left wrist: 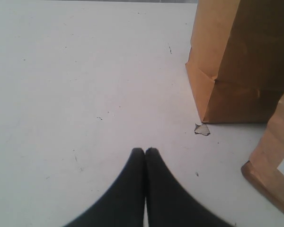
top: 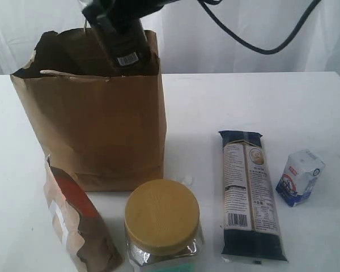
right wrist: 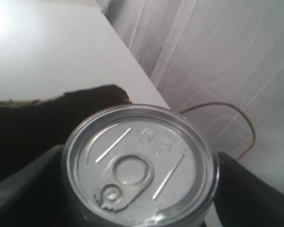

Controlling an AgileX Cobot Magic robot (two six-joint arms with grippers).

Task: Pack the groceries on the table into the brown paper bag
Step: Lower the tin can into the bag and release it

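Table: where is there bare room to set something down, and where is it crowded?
Free: the wide table patch right of the bag, behind the packet and carton; also the open stretch beside the bag by the shut left gripper. Crowded: the front, where pouch, jar, packet and carton sit in a row with narrow gaps.

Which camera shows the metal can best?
The right wrist view: the can fills it, pull-tab lid up close. The exterior view shows only its dark side at the brown paper bag's mouth. The left wrist view misses it.
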